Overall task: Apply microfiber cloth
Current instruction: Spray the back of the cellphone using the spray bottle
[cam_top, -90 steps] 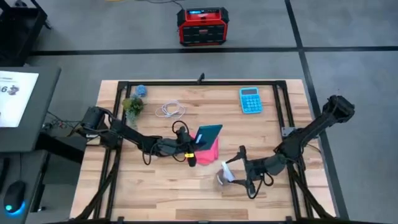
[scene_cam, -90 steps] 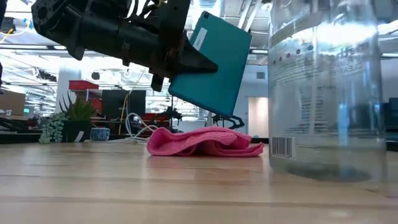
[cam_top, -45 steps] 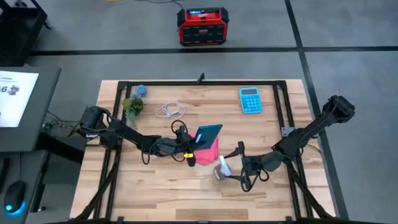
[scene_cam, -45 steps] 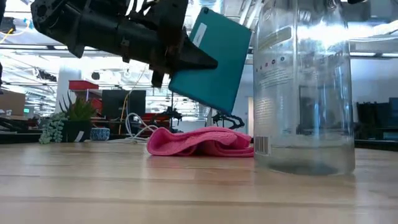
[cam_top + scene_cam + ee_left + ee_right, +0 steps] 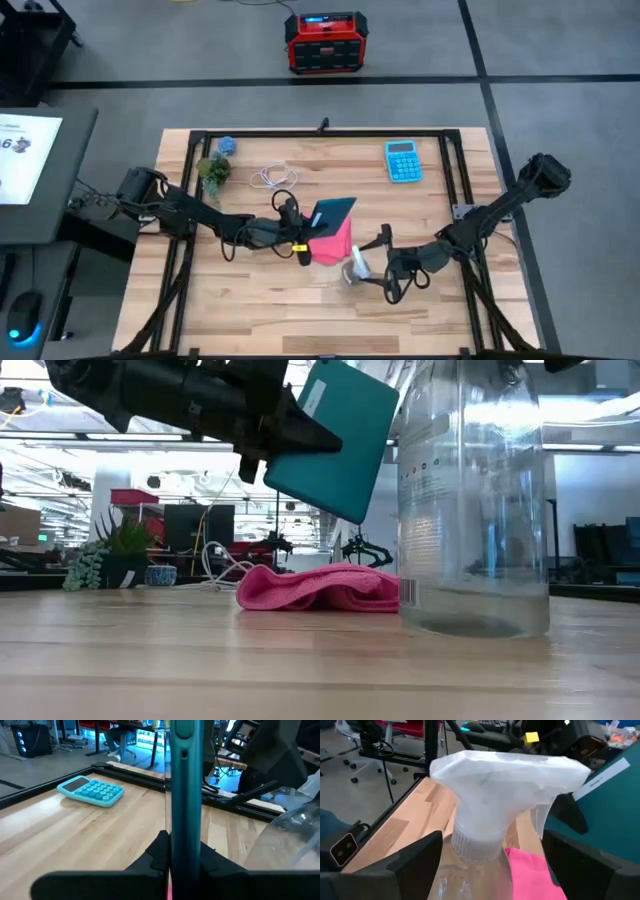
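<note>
The pink microfiber cloth (image 5: 338, 245) lies bunched on the wooden table near its middle, also visible in the low view (image 5: 318, 588). Above it hangs a teal phone (image 5: 335, 212), tilted, with my left gripper (image 5: 303, 243) shut on it. Just right of the cloth stands a clear spray bottle (image 5: 470, 500) with a white spray head (image 5: 505, 775). My right gripper (image 5: 372, 266) is open around the bottle, coming from the table's right. My left gripper pinches the phone between its two fingers, one on each flat face, at the phone's near end (image 5: 185, 851). The fingers (image 5: 159, 854) come about level from the table's left. The phone is lifted clear of the cloth, tilted, its far end highest. My right gripper has the bottle's body just below the neck (image 5: 479, 862) between its two open fingers (image 5: 417, 865), not gripping it. The fingers come about level from the table's right. The bottle stands upright; its base (image 5: 470, 626) looks to be on the table.
A blue calculator (image 5: 402, 160) lies at the far right of the table. A coiled white cable (image 5: 275, 178), a small plant (image 5: 213, 170) and a blue object (image 5: 226, 145) sit at the far left. A black frame rail (image 5: 320, 133) runs around the table.
My right gripper has moved toward the table's left with the bottle, which stays upright and now stands close beside the cloth. My left gripper has raised the phone a little higher above the cloth.
</note>
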### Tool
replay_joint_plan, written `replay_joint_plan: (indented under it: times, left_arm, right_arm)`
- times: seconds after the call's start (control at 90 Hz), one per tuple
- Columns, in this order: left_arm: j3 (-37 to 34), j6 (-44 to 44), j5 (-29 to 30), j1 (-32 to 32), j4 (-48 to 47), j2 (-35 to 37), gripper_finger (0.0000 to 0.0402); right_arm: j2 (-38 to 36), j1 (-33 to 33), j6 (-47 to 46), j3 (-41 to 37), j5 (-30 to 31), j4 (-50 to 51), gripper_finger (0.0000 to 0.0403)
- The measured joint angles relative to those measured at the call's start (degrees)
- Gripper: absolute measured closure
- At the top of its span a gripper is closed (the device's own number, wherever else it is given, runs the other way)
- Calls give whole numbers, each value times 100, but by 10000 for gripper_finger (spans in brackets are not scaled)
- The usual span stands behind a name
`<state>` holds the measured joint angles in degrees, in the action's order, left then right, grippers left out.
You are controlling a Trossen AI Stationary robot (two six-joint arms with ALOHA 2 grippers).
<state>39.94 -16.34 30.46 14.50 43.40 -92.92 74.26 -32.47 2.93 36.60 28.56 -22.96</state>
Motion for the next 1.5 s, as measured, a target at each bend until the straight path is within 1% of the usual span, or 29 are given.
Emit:
replay_joint_plan:
  times: [0.144,0.322,0.444,0.533,0.656,0.722,0.867,1.044,1.211,1.5]
  left_arm:
    - [2,20,-2,62,102,0,389]
    - [2,5,0,92,109,0,389]
    - [2,-109,297,92,109,0,389]
    - [2,-114,405,92,109,0,389]
    - [2,-116,396,94,111,0,389]
    - [2,-118,388,97,110,0,389]
    - [2,-125,389,97,109,0,389]
    - [2,-126,387,97,109,-2,389]
    - [2,-79,425,124,109,6,389]
    - [7,199,528,323,253,260,389]
  right_arm:
    - [-3,44,-1,41,-59,-30,72]
    - [6,157,-33,41,-636,-33,72]
    - [9,236,-129,41,-668,-23,72]
    - [9,272,-83,41,-671,-31,72]
    - [2,264,291,41,-666,-37,72]
    - [-2,267,347,41,-660,-54,72]
    - [4,352,104,43,-691,-67,72]
    - [7,498,52,43,-1177,-61,72]
    - [7,525,52,43,-1193,-65,72]
    - [7,525,-87,48,-1196,-70,72]
